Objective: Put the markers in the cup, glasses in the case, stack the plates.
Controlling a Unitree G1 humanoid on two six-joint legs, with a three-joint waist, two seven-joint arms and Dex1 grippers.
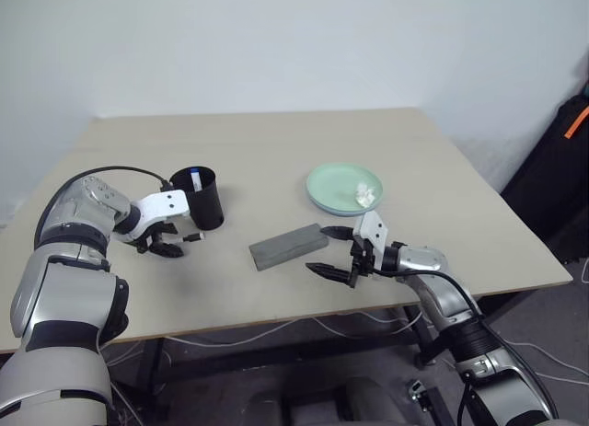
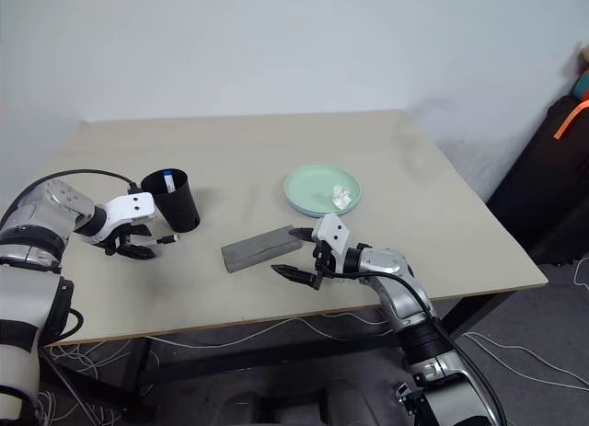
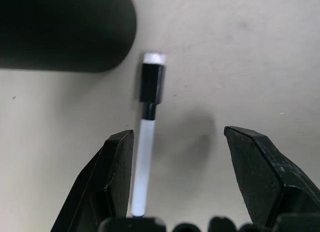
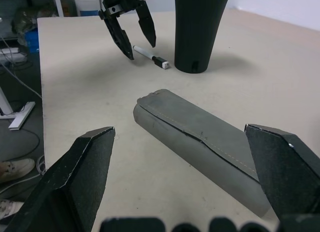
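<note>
I was on the markers step; my left gripper (image 3: 175, 179) stood released over the black-ended marker (image 3: 145, 152), which lay on the table (image 1: 276, 141) just beside the cup (image 1: 204, 198) toward the left edge; my right gripper (image 4: 187, 179) waited released before the case (image 4: 200, 137); the next move, I judged, needed a centred closing on the barrel.

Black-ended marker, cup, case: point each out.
black-ended marker (image 3: 144, 162): left wrist view, white barrel.
cup (image 1: 204, 205): left eye view, outer wall.
case (image 4: 200, 142): right wrist view, grey top face.
</note>
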